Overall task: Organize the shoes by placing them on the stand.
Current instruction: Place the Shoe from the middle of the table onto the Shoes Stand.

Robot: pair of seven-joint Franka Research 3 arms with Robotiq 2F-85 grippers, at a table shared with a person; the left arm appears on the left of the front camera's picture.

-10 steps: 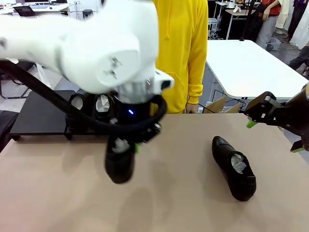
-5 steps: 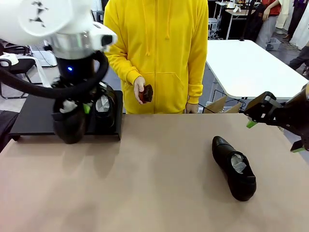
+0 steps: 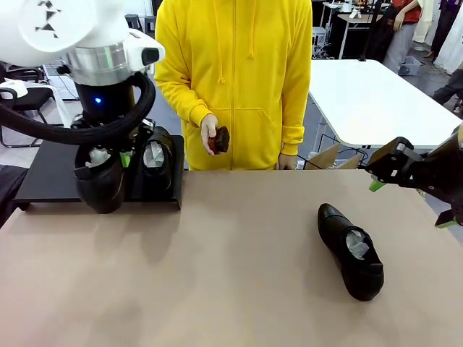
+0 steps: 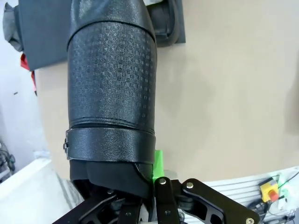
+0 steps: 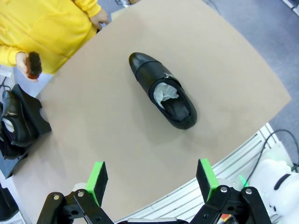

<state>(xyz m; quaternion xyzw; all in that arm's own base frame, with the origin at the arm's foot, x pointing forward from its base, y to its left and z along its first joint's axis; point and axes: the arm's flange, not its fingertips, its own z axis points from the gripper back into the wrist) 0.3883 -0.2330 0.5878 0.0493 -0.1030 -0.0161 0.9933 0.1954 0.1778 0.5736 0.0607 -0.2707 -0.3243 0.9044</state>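
Left gripper [image 3: 108, 160] is clamped tight on the heel end of a shoe [image 3: 100, 186], green pad [image 4: 158, 161] pressed against its collar. In the left wrist view the held shoe's black leather is embossed with a fine grid grain, and a smooth strap with a small buckle crosses it. Its long axis runs straight up that frame, heel at the fingers, toe at the top. In the front view it sits at mid-left, rounded heel toward the camera, crumpled white paper bulging from the opening. It overlaps the near edge of the stand [image 3: 51, 173]; I cannot tell whether it touches.

The stand is flat, matte black and low, with a bare stretch on its left half. Just right of the held shoe, another glossy shoe [image 3: 155, 163] stands on it, paper inside.

Right gripper [image 3: 410, 204] hovers at the right edge, jaws wide apart, gripping nothing. Below it in the right wrist view lies the last shoe [image 5: 163, 91], flat on the beige table [image 3: 239, 289]. In the front view its toe points to the upper left and its heel to the lower right.

Smooth, bare tabletop runs wide between that shoe and the stand. Across the far edge, a person's hand [image 3: 208, 134] holds a small dark brush [image 3: 220, 139].
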